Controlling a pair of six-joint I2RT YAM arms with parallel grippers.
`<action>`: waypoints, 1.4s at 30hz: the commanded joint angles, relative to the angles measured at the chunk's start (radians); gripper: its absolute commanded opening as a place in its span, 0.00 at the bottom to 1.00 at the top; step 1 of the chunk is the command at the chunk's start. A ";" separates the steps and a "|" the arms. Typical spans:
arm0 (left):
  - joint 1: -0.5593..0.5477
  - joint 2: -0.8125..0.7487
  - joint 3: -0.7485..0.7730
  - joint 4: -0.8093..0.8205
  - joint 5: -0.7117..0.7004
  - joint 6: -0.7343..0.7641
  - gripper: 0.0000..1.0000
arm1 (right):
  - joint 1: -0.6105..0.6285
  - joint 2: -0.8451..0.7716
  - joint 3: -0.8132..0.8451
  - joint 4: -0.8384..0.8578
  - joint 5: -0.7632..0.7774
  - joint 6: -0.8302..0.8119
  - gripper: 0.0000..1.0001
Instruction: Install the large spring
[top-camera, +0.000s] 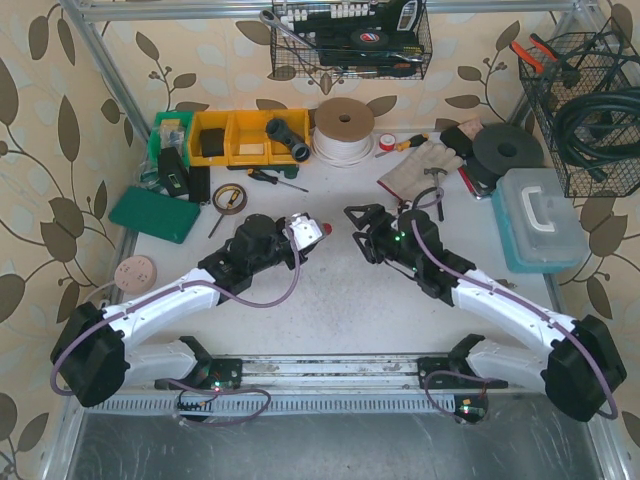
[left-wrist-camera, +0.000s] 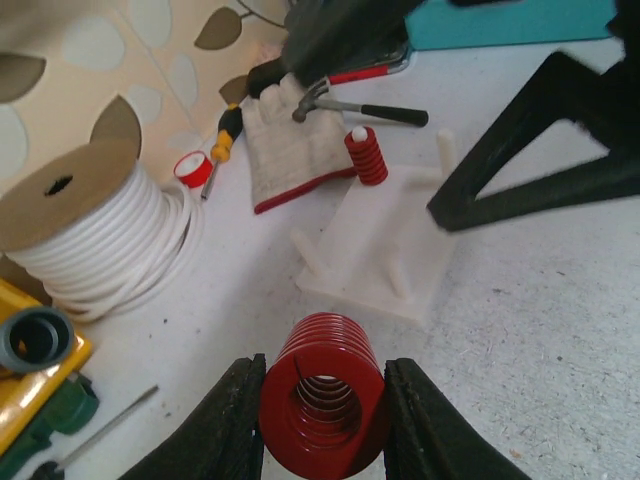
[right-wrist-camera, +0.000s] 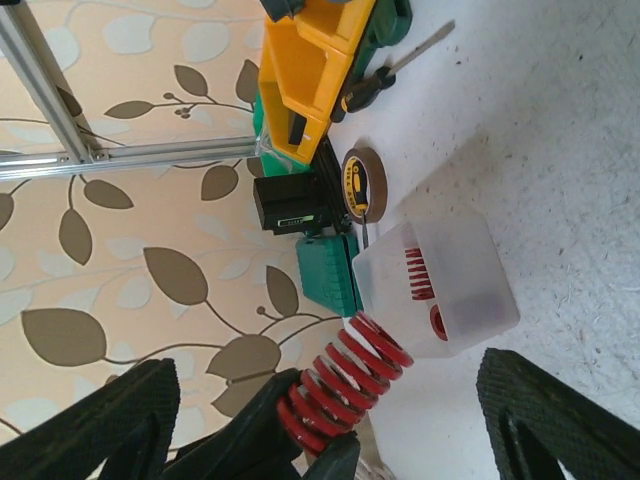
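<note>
Red coils of the large spring (left-wrist-camera: 322, 395) are clamped endwise between the two black fingers of the left tool (left-wrist-camera: 322, 412), high over the white counter (left-wrist-camera: 540, 330). Just ahead of it the white peg fixture (left-wrist-camera: 375, 255) is set on the counter, and a smaller red spring (left-wrist-camera: 366, 155) is seated on one of its far posts. The large spring is kept apart from the fixture and is on no post.

The right tool (top-camera: 356, 225) is held with its jaws spread wide and nothing between them. One of its black fingers (left-wrist-camera: 540, 160) is seen just beside the fixture's right edge, close to the nearest free posts.

Behind the fixture a work glove (left-wrist-camera: 290, 150) is laid flat, with a hammer (left-wrist-camera: 350, 100) across its top edge. A yellow-handled screwdriver (left-wrist-camera: 222, 135) and a red tape roll (left-wrist-camera: 190, 170) are found beside it. To the left a spool of white cord (left-wrist-camera: 90, 235) is stood on end.

A yellow bin (top-camera: 245, 135) is placed along the back wall, and a grey pipe fitting (left-wrist-camera: 35, 338) is held in one compartment. A wire basket (top-camera: 585, 110) at the right is filled with a coiled black hose (top-camera: 600, 115). A white-lidded case (top-camera: 540, 215), closed, is set below it.
</note>
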 joint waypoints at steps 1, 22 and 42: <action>-0.010 -0.043 0.027 0.115 0.075 0.087 0.00 | 0.053 0.043 0.031 0.069 0.090 0.113 0.81; -0.016 -0.014 -0.021 0.215 0.125 0.115 0.00 | 0.137 0.189 0.012 0.322 0.179 0.226 0.58; -0.018 0.003 -0.078 0.317 0.161 0.147 0.00 | 0.141 0.221 -0.031 0.494 0.174 0.293 0.26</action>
